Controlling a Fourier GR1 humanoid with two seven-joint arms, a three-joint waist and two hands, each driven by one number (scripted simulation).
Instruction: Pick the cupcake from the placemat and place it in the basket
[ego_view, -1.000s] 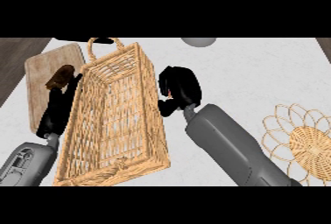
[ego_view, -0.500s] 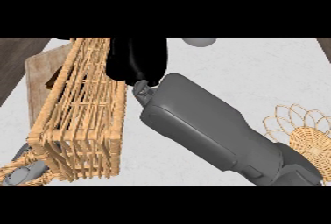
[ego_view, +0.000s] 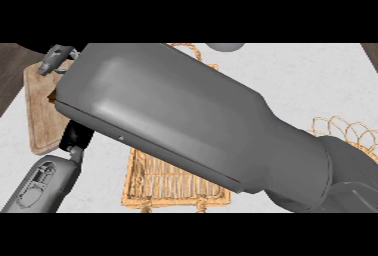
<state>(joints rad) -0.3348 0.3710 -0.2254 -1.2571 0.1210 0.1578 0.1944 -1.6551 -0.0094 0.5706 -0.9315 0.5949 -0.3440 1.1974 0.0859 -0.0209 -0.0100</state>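
My right forearm fills most of the head view, slanting from the lower right to the upper left across the wicker basket. Only the basket's near end and a bit of its far handle show past the arm. The arm's wrist ends at the upper left edge, and the right hand itself is hidden there. My left forearm comes in at the lower left. Just a black part of the left hand shows beside the basket, under the right arm. Only a small brown edge of the cupcake is visible. The woven placemat lies at the right.
A wooden board lies at the left on the white counter, partly under the right arm. A grey round object sits at the far edge. Dark floor shows beyond the counter's left side.
The right forearm has swung further left and closer to the camera, now covering most of the basket. The basket's visible end has shifted right, and more of the left forearm is in view.
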